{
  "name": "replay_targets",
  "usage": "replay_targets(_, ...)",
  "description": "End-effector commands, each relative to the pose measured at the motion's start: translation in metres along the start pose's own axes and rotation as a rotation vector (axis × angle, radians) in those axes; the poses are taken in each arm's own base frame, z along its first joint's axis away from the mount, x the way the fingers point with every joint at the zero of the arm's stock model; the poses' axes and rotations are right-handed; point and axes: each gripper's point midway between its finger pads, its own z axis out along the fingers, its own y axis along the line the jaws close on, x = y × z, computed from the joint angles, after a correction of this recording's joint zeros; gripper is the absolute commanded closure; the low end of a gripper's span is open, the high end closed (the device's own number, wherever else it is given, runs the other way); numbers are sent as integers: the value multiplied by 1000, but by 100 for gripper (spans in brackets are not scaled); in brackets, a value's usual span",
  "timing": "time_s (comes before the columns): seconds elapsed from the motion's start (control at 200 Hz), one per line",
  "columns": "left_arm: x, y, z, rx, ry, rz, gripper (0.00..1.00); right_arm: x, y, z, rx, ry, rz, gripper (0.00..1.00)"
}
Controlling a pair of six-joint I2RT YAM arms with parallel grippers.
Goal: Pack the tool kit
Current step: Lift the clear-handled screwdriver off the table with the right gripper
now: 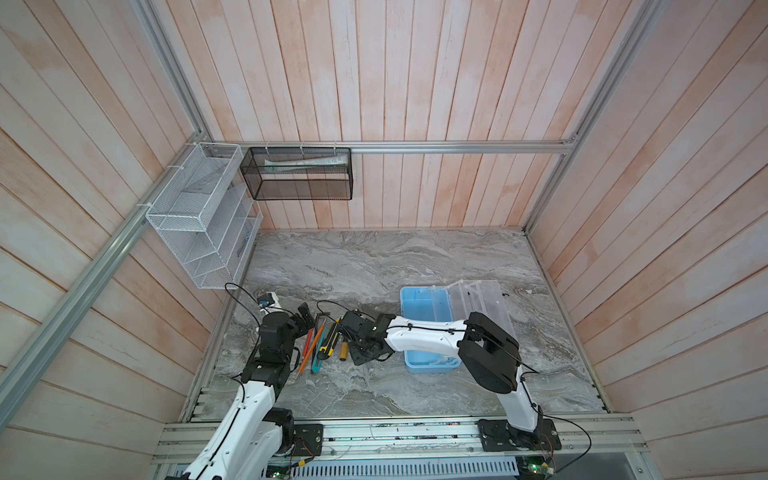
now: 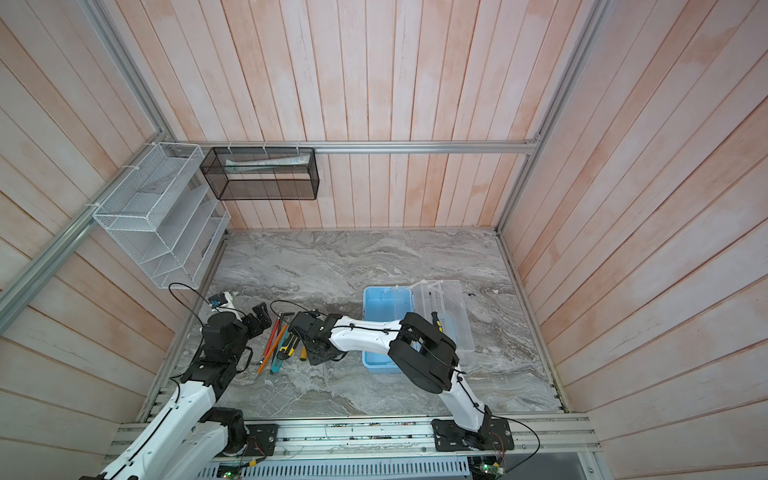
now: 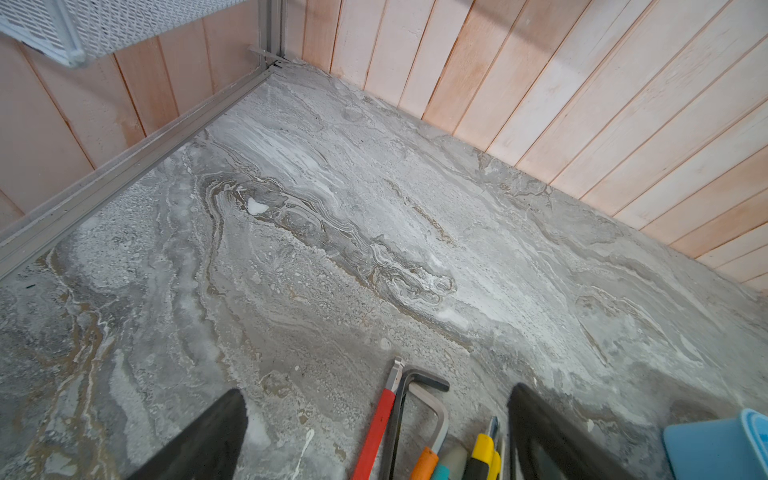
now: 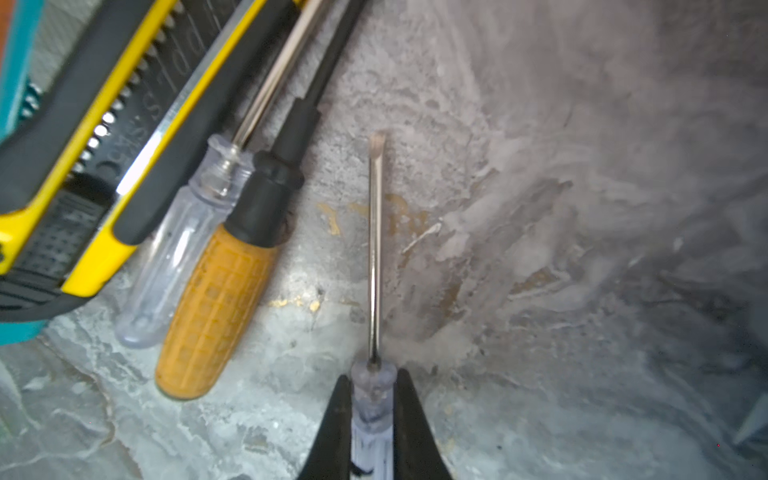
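- Grey marbled worktop carries your tools in a loose row. Your right pincer is clamped on the clear handle of a flat-blade screwdriver, whose shaft points straight out from the fingers.
- Near that shaft but not touching it lie an orange-handled screwdriver, a second clear-handled screwdriver and the yellow-black cutter, packed side by side.
- Your left pincer stands wide with nothing gripped. A red pencil and bent hex keys lie on the stone between its fingers.
- Pale wooden planks wall the worktop on three sides, with aluminium rails along them.
- Your tool kit case sits well to the right of the tools and is open, with its light-blue base next to its see-through lid. Your right arm crosses above the base and hides much of the inside.
- On the walls hang a white wire-mesh rack and a black mesh basket, the basket holding a pale tube-like item.
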Motion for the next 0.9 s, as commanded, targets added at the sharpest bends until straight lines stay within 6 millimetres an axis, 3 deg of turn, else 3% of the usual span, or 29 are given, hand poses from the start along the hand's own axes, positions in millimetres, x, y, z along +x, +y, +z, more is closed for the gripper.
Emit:
replay_targets(0.0,2,3,-1,-4,0,-1,0,14,-34,5,93,45,5,93)
replay_targets(0.105,2,0,-1,11,-2,5,0,7,-34,-5,68,16,-3,100)
replay_targets(0.35,2,1,-1,9,-1,5,0,-13,-35,-35,38,-50,-21,100)
replay_targets(0.43,2,1,-1,9,-1,4,0,-14,-35,-34,24,-43,-43,80)
replay_targets(0.53,3,1,0,8,1,3,0,-9,-33,-29,31,-16,-90,70)
replay_targets(0.74,2,1,-1,9,-1,3,0,-2,-39,-17,81,47,-148,66)
replay_targets(0.895,3,2,0,7,1,3,0,1,-23,-16,50,51,-174,64)
